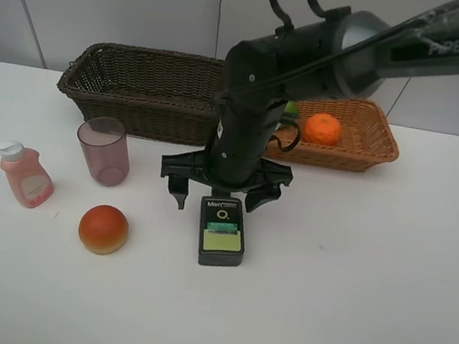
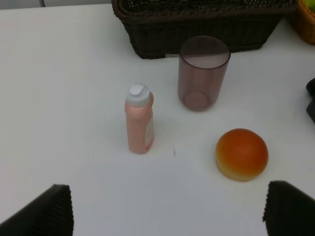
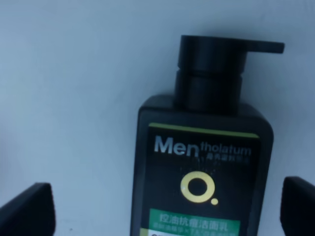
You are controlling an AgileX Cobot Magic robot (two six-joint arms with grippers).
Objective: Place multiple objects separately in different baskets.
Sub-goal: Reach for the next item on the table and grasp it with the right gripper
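— Baskets?
— Dark basket (image 1: 138,91) upper left; tan basket (image 1: 361,148) upper right, with tangerine (image 1: 322,129) and lime (image 1: 291,108) inside.
— Grippers?
— Right gripper (image 1: 219,195), jaws apart, astride the pump bottle (image 1: 221,235) lying at centre. Left gripper (image 2: 167,211) also wide apart, empty. Cup (image 1: 104,150), red fruit (image 1: 103,229) and pink bottle (image 1: 25,177) stand left.

High view spans table (image 1: 364,311); right wrist view hugs pump bottle (image 1: 223,233).

A white desk (image 1: 345,325) fills the middle and lower frame of the high view, its back corners rounded at far left and right. Across the top runs a pale grey panelled wall (image 1: 108,1), split by thin seams (image 1: 219,8). Light is soft and even, with faint shadows.
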